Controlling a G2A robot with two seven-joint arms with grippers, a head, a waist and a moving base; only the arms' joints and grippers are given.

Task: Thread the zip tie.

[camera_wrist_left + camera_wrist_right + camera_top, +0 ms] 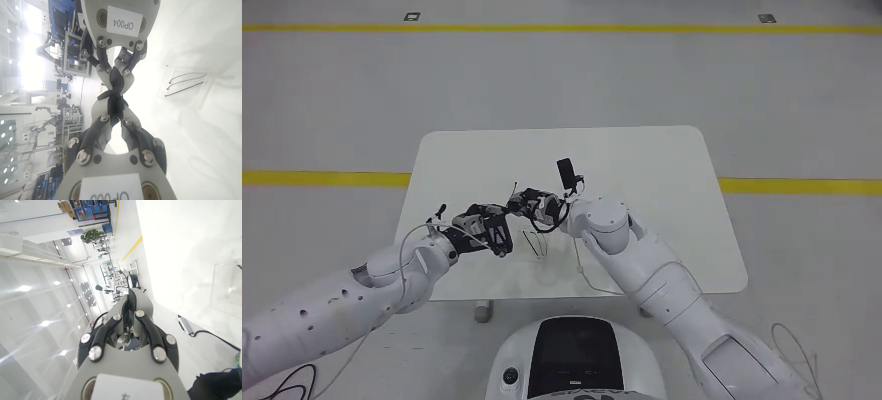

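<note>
The left gripper's point(115, 107) fingers point(98, 110) are pressed together, clamped on a black zip tie point(113, 102) that bunches in a dark strip between their tips. Meeting them head-on, the right gripper's point(118, 85) fingers point(129, 78) are also closed, their dark pads together and their tips touching the same zip tie. Whether they actually pinch it cannot be told, since a short black end sticks out sideways just where the two sets of tips meet. In the right wrist view that gripper point(132, 298) has its fingers shut flat against each other, with a thin dark pad line between them. Seen from above, the left gripper point(492, 232) and the right gripper point(527, 205) stand tip to tip, raised above the desk point(662, 170). They are left of its middle and about midway between its front edge and its far edge, with the left arm coming in over the front left corner and the right arm over the front edge. On the desk just beside the meeting point, toward the front edge, lies a clear sheet point(170, 75). On it are three spare zip ties point(186, 83), side by side and slightly curved, well apart from the held one.
</note>
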